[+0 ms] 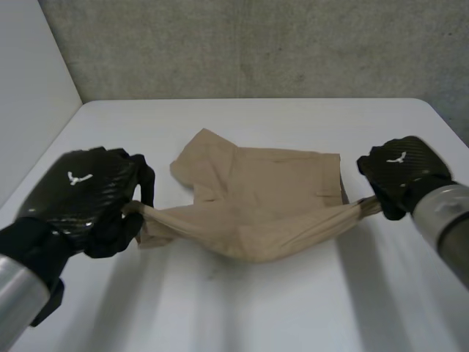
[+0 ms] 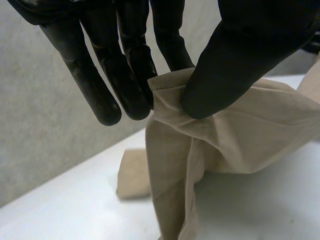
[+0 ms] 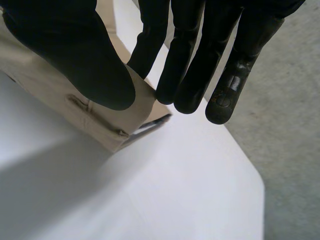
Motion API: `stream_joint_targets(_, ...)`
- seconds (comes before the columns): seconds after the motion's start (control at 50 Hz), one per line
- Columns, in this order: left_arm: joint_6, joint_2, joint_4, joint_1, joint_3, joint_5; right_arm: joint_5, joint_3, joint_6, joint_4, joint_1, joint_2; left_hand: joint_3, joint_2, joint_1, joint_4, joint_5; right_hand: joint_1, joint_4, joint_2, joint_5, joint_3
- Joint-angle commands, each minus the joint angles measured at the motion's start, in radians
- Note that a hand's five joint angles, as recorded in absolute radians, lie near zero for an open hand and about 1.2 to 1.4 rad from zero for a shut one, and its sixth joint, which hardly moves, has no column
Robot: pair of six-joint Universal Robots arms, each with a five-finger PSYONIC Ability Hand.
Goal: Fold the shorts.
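Head view shows you the beige shorts (image 1: 271, 198) in the middle of the white worktop (image 1: 256, 315), between the two hands. The left hand (image 1: 80, 194) is at the left end of the cloth and the right hand (image 1: 399, 172) is at the right end. The near edge of the shorts hangs slack from one hand to the other. It is lifted from the worktop at both ends and it sags a little in the middle. The far part of the shorts lies flat on the worktop, and one folded corner of it points to the far left, toward the grey wall (image 1: 256, 44).

The long axis of the shorts runs from left to right, along the line between the hands.

In the left wrist view you see the thumb pressing a hemmed corner of the cloth against the fingers (image 2: 100, 95). The fingers are almost straight, but the pinch is closed on the cloth. From this pinch the cloth hangs down toward the worktop and also runs away to the side.

In the right wrist view the right thumb and the fingers (image 3: 185, 80) hold the other end of the shorts in the same way, pinched at the fingertips. This end has a seam and a dark inner side that you can see just below the thumb.
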Motion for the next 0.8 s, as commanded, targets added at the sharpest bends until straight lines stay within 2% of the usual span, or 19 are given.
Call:
stream_joint_targets(0.02,-0.004,0.078,-0.146,0.010,0.002,0.109,-0.001,-0.002,-0.093,0.172,-0.033,-0.153,0.203,0.195,0.285,0.197,0.254,0.432,0.204,0.214,0.229,0.202)
stream_joint_targets(0.1,-0.004,0.068,-0.190,0.012,-0.007,0.143,-0.007,0.006,-0.109,0.203,-0.040,-0.167,0.203,0.195,0.285,0.197,0.254,0.432,0.204,0.214,0.229,0.202)
stream_joint_targets(0.2,0.002,0.029,-0.174,0.018,-0.015,0.145,-0.033,0.030,-0.112,0.197,-0.046,-0.148,0.203,0.195,0.285,0.197,0.254,0.432,0.204,0.214,0.229,0.202)
stream_joint_targets(0.34,0.017,-0.207,-0.040,0.023,0.013,0.140,-0.056,-0.003,-0.116,0.129,-0.080,0.098,0.203,0.195,0.285,0.197,0.254,0.432,0.204,0.214,0.229,0.202)
stream_joint_targets(0.44,0.080,-0.444,0.057,0.046,0.112,0.125,-0.048,-0.051,-0.115,0.080,-0.070,0.192,0.203,0.195,0.285,0.197,0.254,0.432,0.204,0.214,0.229,0.202)
stream_joint_targets(0.56,0.155,-0.592,0.086,0.064,0.211,0.111,-0.047,-0.098,-0.099,-0.018,-0.069,0.269,0.203,0.195,0.285,0.197,0.254,0.432,0.204,0.214,0.229,0.202)
stream_joint_targets(0.64,0.175,-0.704,0.180,0.063,0.321,0.097,-0.038,-0.146,-0.095,-0.139,-0.069,0.329,0.203,0.195,0.285,0.197,0.254,0.432,0.204,0.214,0.229,0.202)
stream_joint_targets(0.68,0.177,-0.788,0.240,0.063,0.401,0.073,-0.015,-0.186,-0.096,-0.214,-0.067,0.373,0.203,0.195,0.285,0.197,0.254,0.432,0.204,0.214,0.229,0.202)
stream_joint_targets(0.8,0.186,-0.972,0.300,0.064,0.617,-0.008,0.042,-0.264,-0.101,-0.346,-0.066,0.473,0.203,0.195,0.285,0.197,0.254,0.432,0.204,0.214,0.229,0.202)
